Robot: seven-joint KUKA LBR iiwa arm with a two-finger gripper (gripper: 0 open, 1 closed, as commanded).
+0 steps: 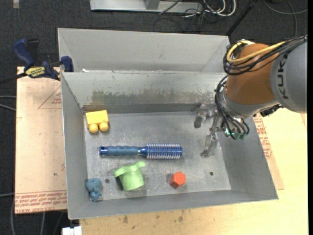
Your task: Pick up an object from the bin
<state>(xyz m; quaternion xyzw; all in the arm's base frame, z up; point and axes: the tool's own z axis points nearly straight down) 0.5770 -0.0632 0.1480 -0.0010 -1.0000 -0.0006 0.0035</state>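
Blue hairbrush [142, 152] lies just left of the claw [204, 134], which gapes open and holds nothing.

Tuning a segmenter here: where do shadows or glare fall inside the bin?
Camera view: the light is soft, with no bright glare on the floor of the bin; a short dark shadow lies on the near side of the green cup; the shadow of the red block is faint.
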